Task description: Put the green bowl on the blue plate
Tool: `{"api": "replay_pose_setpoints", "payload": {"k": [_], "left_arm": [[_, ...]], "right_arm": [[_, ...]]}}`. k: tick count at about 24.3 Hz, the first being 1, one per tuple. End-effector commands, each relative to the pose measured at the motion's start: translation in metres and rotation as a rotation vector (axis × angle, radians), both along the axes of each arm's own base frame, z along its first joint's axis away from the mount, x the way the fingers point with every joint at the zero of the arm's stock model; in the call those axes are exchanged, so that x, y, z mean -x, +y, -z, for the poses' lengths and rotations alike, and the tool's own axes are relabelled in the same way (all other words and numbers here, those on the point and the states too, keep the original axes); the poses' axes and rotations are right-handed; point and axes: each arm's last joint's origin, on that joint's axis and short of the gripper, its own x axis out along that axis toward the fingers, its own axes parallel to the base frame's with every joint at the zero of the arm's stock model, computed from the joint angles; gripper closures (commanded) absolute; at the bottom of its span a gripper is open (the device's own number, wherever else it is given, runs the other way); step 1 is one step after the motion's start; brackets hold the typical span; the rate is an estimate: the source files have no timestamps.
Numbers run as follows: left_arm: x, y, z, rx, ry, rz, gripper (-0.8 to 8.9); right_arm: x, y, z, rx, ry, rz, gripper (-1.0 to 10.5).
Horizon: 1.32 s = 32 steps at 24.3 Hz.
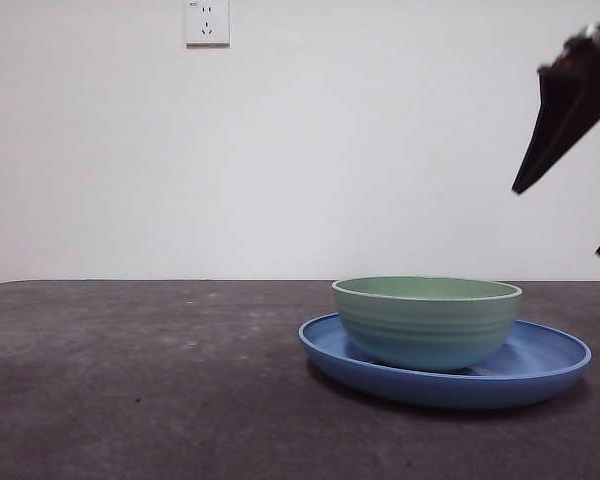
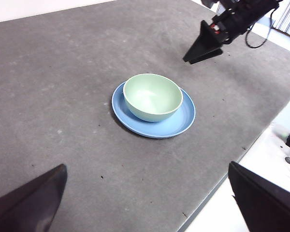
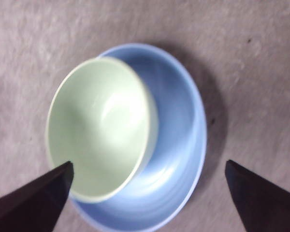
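The green bowl (image 1: 426, 320) rests upright inside the blue plate (image 1: 540, 365), set toward one side of it rather than centred. My right gripper (image 1: 558, 224) hangs open in the air above and to the right of them, touching neither. In the right wrist view its jaws stand wide apart over the bowl (image 3: 99, 128) and plate (image 3: 179, 121), holding nothing. The left wrist view shows the bowl (image 2: 152, 95) on the plate (image 2: 179, 123) from a distance, with the right gripper (image 2: 203, 50) beyond them. My left gripper (image 2: 146, 166) is open and empty, well back from the dishes.
The dark grey table (image 2: 63, 87) reaches well past the plate on the left gripper's side. A white wall with a socket (image 1: 207, 22) stands behind. Cables (image 2: 258, 34) trail from the right arm.
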Motion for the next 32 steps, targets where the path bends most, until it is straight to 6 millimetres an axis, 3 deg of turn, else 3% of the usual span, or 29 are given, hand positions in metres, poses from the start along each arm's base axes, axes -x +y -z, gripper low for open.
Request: {"api": "replay_pose_setpoints", "payload": {"k": [1,14,16,23,32], "left_arm": [[0.0,0.0,-0.003,0.015,-0.008,-0.001,2.78],[0.0,0.0,-0.003,0.015,-0.008,-0.001,2.79],[0.0,0.0,-0.003,0.015,-0.008,-0.001,2.79],[0.0,0.0,-0.003,0.015,-0.008,-0.001,2.79],[0.0,0.0,-0.003,0.015,-0.008,-0.001,2.79]], "right_arm": [[-0.013,-0.006,0.009,-0.001,0.005,0.005,5.0],[-0.038,-0.006,0.064,-0.016,0.147,-0.046,6.3],[-0.039,-0.004,0.067,-0.02,0.149,-0.055,7.0],[-0.041,0.009,0.074,0.065,0.164,-0.073,7.5],[-0.043,0.013,0.075,0.053,0.169,-0.054,8.2]]}}
